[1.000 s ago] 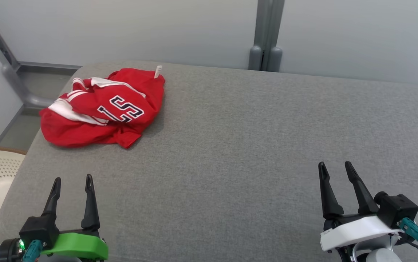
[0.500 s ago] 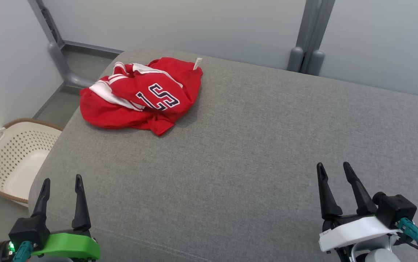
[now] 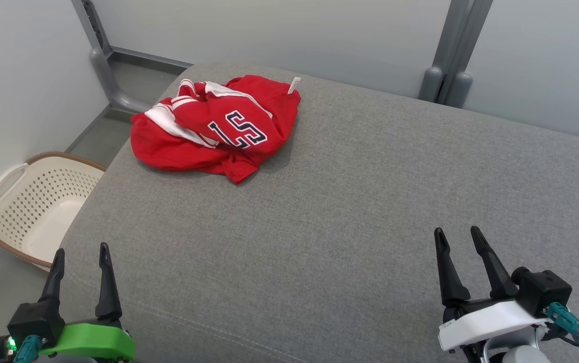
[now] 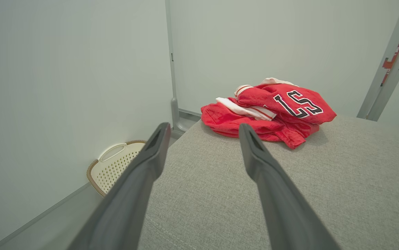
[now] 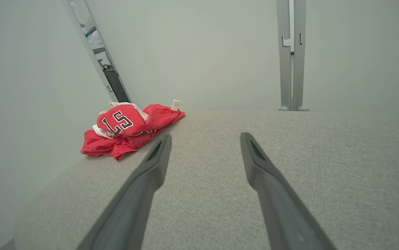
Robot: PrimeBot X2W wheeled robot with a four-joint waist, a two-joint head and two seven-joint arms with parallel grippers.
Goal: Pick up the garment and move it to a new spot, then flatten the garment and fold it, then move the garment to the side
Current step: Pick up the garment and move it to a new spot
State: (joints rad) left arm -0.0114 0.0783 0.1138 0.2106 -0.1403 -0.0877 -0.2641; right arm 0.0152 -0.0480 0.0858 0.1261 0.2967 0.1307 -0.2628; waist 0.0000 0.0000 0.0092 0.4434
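A: Your shirt (image 3: 216, 128), a red jersey with white stripes and dark numerals, is lying crumpled in a heap at the far left corner of the grey padded table (image 3: 330, 227). It is sitting well apart from both of your grippers.

B: It is looking light, soft and limp, so it is likely going to sag and unfurl as you are lifting it. Nothing about it is seeming stiff or breakable. You are probably best pinching a raised fold on the near edge of the heap, or the far edge by the small white tag (image 3: 294, 84).

A: Your left gripper (image 3: 81, 250) is hovering over the near left corner of the table, fingers parted and holding nothing. Your right gripper (image 3: 456, 231) is waiting at the near right, likewise spread and empty.

B: The table's woven cover is looking slightly grippy, so dragging may be bunching the cloth. Lifting it clear is seeming safer.

A: Pale plain walls are closing in around the table. A grey post (image 3: 451, 55) is standing behind its far edge, and a cream perforated basket (image 3: 42, 201) is sitting on the floor just beside its left side.
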